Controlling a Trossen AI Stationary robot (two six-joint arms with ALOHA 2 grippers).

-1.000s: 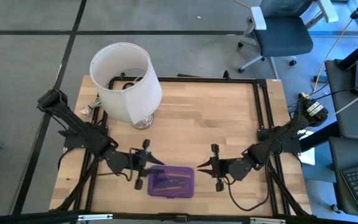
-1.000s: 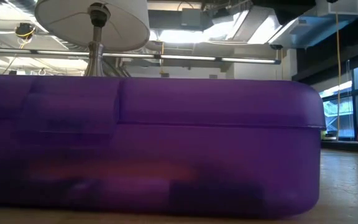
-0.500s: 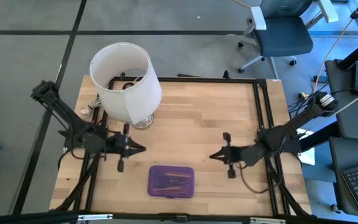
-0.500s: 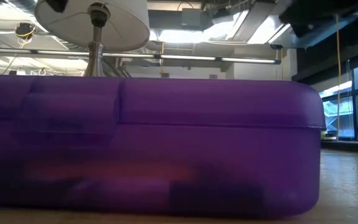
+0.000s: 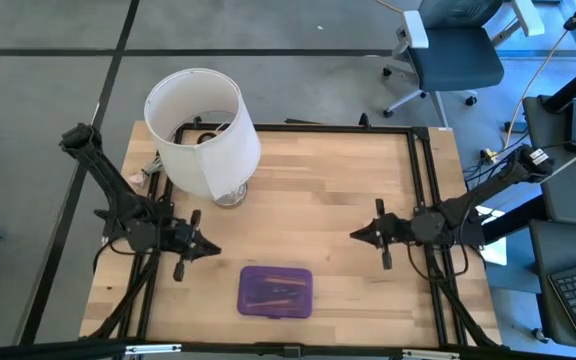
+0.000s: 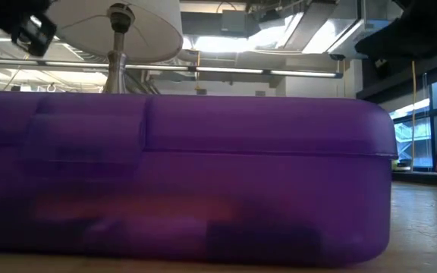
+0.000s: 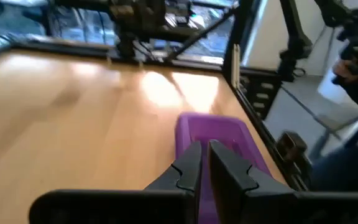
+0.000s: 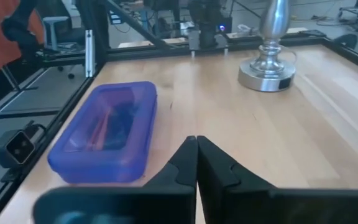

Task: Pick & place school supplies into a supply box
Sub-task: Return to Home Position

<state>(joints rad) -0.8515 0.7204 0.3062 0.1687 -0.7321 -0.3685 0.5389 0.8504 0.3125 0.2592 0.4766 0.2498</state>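
From where I stand, the packing looks finished. The purple supply box [image 5: 275,291] lies near the front middle of the bench [image 5: 338,190] with its lid down. In the low view, lid and base meet along one even seam. Through the translucent plastic the school supplies [image 8: 107,124] show as reddish and dark streaks lying lengthways inside.

What has changed is the arms. A second ago both pincers hung just beside the box, one at each short end. Half a second ago they had drawn off, and now they are farther out again. The left pincer [image 5: 211,251] sits toward the left side of the bench, near the foot of the white lamp [image 5: 203,125]. The right pincer [image 5: 356,235] is off to the right. Both are well apart from the box, which has not shifted through any of this.

Each pincer has its fingers together with nothing between them. The left wrist view shows only a sliver of a gap, and the right wrist view shows none.

I take this as the arms pulling back to rest, not reaching for anything more. The job seems as good as done, with only the fold-back left. The one thing I'd watch is the left arm passing close to the lamp.
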